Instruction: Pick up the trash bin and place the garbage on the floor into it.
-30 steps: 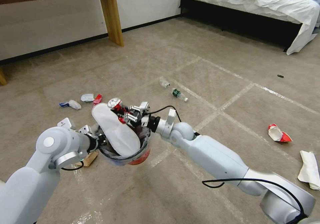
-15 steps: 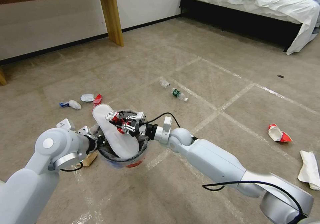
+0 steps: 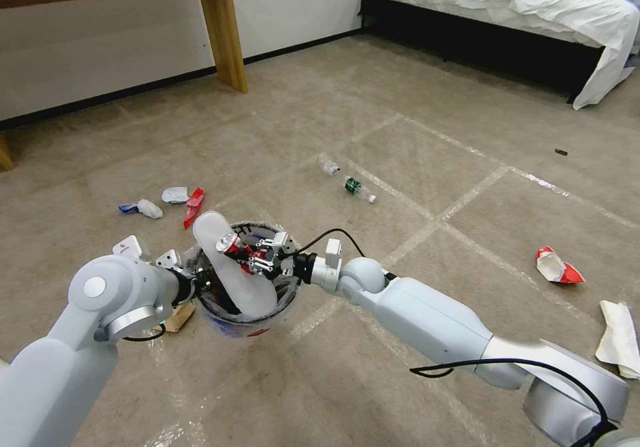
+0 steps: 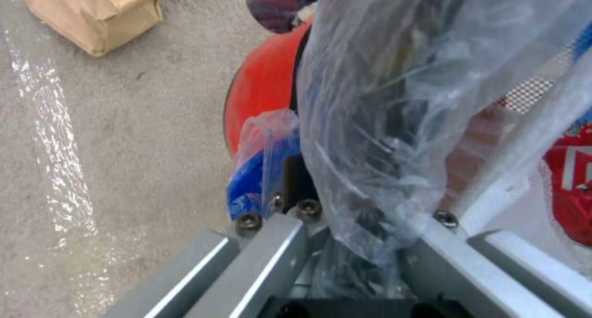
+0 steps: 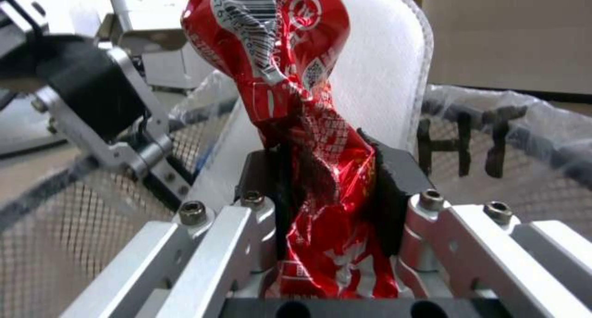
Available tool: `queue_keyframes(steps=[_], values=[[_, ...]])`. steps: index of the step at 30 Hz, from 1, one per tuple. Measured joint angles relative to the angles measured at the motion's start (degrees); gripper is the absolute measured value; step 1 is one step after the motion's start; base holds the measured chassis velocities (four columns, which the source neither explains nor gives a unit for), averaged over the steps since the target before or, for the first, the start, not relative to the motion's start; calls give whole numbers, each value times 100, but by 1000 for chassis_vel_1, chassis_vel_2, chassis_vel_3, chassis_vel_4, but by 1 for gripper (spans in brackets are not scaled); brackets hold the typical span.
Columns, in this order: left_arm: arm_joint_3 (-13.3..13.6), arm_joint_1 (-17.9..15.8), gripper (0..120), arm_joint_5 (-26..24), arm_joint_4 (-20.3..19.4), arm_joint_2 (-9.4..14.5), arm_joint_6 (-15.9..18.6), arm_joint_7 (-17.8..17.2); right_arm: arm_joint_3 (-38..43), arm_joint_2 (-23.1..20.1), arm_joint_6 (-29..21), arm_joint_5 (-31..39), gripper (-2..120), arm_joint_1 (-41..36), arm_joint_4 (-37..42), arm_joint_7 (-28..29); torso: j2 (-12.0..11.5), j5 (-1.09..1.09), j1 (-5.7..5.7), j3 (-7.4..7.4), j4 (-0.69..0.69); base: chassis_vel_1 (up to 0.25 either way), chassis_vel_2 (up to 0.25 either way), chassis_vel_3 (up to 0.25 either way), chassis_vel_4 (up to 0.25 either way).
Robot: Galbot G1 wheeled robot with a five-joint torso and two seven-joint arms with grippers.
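Beige-grey short carpet floor (image 3: 413, 134) crossed by shiny tape lines runs to a wooden table leg (image 3: 223, 27) at upper left and a white-sheeted bed (image 3: 507, 0) at upper right. At lower left centre, the left gripper (image 4: 345, 225) pinches the bag-lined rim of the small round mesh trash bin (image 3: 248, 300). A flat white slipper (image 3: 233, 274) stands inside, its long axis tilted toward upper left. The right gripper (image 3: 250, 255) clamps a crushed red can (image 5: 296, 123) over the opening. Open carpet lies right

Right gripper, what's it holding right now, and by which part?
The right gripper is shut on the crushed red can, pinched across its flattened lower half, with the rest of the can sticking out past the fingertips over the trash bin.
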Motion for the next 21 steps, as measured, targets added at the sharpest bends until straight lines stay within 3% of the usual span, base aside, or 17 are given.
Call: queue_keyframes(steps=[21], values=[[33, -107, 0, 55, 191, -86, 0, 31, -277, -132, -30, 300, 25, 598, 155, -255, 0, 0, 0, 0, 0, 0, 0, 0, 0]])
